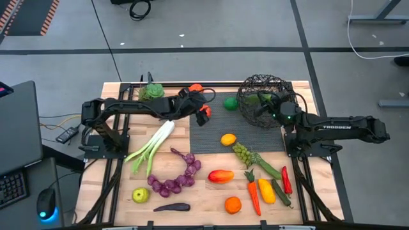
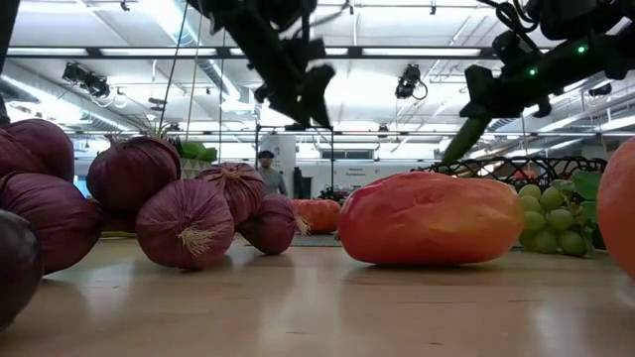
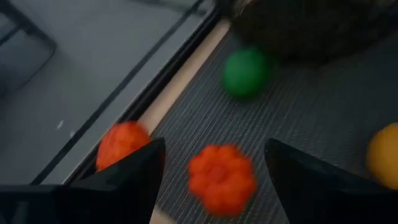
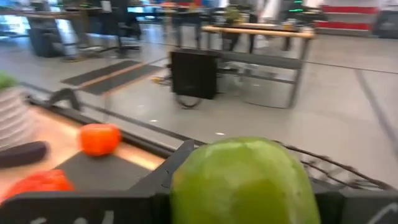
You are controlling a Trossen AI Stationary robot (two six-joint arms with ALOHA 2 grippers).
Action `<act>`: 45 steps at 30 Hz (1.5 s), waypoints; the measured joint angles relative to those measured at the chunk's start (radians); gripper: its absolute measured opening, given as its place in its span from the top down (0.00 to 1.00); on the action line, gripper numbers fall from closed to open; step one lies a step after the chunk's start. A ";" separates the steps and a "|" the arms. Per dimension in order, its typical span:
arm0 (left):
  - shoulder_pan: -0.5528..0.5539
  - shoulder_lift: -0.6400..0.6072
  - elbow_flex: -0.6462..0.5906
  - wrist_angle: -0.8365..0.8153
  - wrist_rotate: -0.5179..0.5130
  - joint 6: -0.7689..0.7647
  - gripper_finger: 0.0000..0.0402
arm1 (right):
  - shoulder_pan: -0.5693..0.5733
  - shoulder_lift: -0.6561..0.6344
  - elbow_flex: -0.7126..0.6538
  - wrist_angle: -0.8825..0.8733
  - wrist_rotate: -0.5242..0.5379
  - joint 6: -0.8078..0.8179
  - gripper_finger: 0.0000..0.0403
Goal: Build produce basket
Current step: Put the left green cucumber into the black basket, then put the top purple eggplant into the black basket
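Basket of dark open-weave wire [image 1: 263,91], round and bowl-shaped, sits at the far right of the wooden desk [image 1: 204,198]. Right gripper [image 1: 267,104] hovers at its rim, jaws clamped on a smooth green fruit [image 4: 244,182]. Left gripper [image 3: 214,165], jaws spread, hangs over a ribbed orange-red pepper [image 3: 222,179] on the grey ridged mat [image 1: 211,135].

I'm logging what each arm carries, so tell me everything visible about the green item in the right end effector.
The green item is a smooth, matte, pale green piece of toy produce with a rounded end, looking like plastic or foam. In the low view it shows as a long, slim green shape hanging tilted. The right end effector is shut on it, holding it in the air over the wire basket. Only the fingers touch it. Its exact kind is not clear.
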 joint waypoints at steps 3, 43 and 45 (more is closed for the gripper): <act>0.029 0.030 0.000 -0.010 0.001 0.001 0.30 | -0.001 -0.012 0.000 -0.026 0.073 0.009 0.69; 0.382 0.163 0.000 -0.329 0.237 0.022 0.21 | 0.005 -0.011 0.000 -0.164 -0.358 0.309 0.06; 0.386 0.164 0.000 -0.338 0.254 0.021 0.21 | 0.013 -0.011 0.000 -0.164 -0.359 0.322 0.06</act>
